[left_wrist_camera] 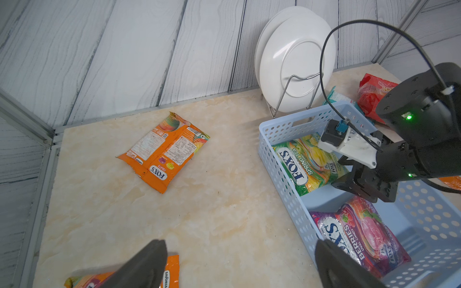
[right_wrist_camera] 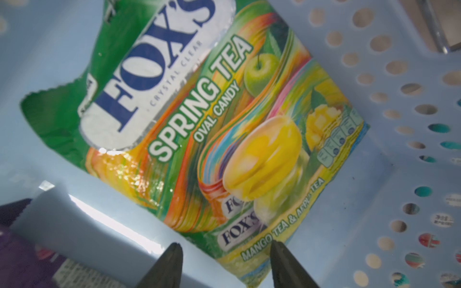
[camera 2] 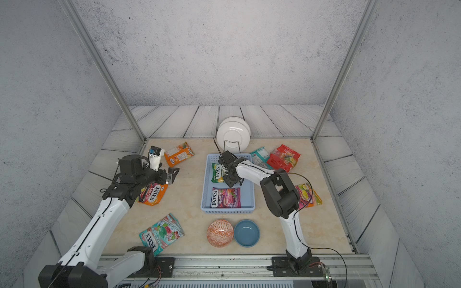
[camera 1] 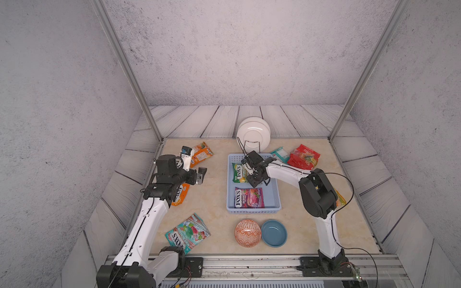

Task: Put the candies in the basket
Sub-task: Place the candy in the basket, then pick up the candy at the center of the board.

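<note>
The light blue basket [camera 1: 271, 197] [camera 2: 247, 197] holds a yellow-green candy bag [camera 1: 238, 172] [right_wrist_camera: 199, 124] and a purple one [camera 1: 249, 198] [left_wrist_camera: 361, 234]. My right gripper [camera 1: 249, 174] [right_wrist_camera: 225, 245] reaches down into the basket, open, with the yellow-green bag's corner lying under its fingertips. My left gripper [camera 1: 200, 175] [left_wrist_camera: 240, 243] hovers wide open and empty over the table left of the basket. On the table lie two orange bags [camera 1: 202, 154] [camera 2: 153, 194], a teal bag [camera 1: 188, 232], a teal-white bag [camera 1: 280, 153], a red bag [camera 1: 304, 157] and a yellow-pink bag [camera 2: 308, 195] half hidden behind the right arm.
White plates [camera 1: 253, 133] stand in a wire rack just behind the basket. An orange patterned bowl [camera 1: 247, 233] and a round blue bowl [camera 1: 274, 233] sit in front of it. Metal frame posts and wall panels bound the table on three sides.
</note>
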Controlling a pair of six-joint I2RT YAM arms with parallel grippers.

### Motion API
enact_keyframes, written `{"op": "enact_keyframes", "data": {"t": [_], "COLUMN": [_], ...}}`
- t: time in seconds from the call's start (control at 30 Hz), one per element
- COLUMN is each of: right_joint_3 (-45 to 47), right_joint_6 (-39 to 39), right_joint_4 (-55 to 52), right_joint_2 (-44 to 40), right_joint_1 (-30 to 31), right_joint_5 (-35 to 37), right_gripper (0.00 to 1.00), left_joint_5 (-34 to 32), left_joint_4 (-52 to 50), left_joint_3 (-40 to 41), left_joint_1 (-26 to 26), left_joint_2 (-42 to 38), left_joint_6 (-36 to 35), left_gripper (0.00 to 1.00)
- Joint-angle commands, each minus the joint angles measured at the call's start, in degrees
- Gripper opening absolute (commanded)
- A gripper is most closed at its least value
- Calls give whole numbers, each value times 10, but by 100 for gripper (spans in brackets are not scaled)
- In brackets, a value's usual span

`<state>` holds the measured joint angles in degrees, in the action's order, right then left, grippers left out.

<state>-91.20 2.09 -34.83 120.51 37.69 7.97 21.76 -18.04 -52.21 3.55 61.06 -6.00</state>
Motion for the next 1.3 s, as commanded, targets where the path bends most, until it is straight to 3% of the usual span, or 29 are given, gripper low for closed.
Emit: {"op": "enact_keyframes", "data": {"t": [0.0,0.57,0.93,1.27], "right_joint_3": [31,173,253,369], "right_joint_6": [-18,-14,-8,36], "right_joint_4": [-13,-8,14,99], "right_joint_2": [-98,-320,-432,-538], "right_joint_1": [1,-7,-47,-71], "right_joint_5": [-16,43,55,82], "right_gripper": [62,71,83,96], "left_joint_5": [10,31,52,63], "left_joint_4": [-25,-66,-185,-329], "left_joint_3": [-15,-32,-46,-64], "left_joint_1": [-1,-10,-8,-9], "left_joint_2": [-7,3,2,6], "left_joint_6": [-43,-82,-137,-242], "left_gripper": [99,99,99,99]}}
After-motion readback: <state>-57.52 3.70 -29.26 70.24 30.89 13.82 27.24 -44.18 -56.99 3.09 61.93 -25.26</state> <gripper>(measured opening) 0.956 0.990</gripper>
